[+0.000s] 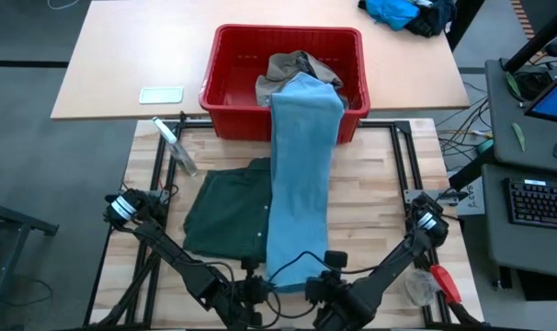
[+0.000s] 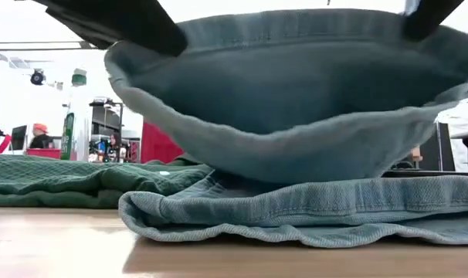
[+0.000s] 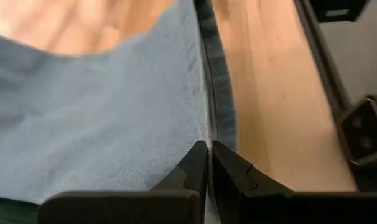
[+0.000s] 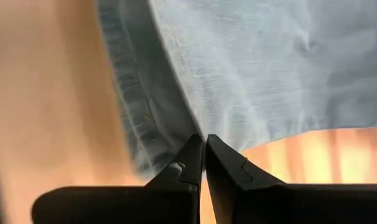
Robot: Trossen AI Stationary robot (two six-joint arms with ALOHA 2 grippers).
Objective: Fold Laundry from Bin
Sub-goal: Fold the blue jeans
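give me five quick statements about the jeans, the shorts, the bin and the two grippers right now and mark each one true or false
1. Both grippers are shut on the near end of the light blue denim trousers. True: the left gripper and the right gripper each pinch its edge.
2. The trousers lie wholly on the table. False: their far end hangs over the rim into the red bin.
3. The dark green shorts lie in the bin. False: they lie on the table, partly under the trousers.
4. A khaki-taupe piece sits in the bin. True.
5. The held trouser end lies flat on the table. False: the low view shows it lifted, sagging between the grippers.
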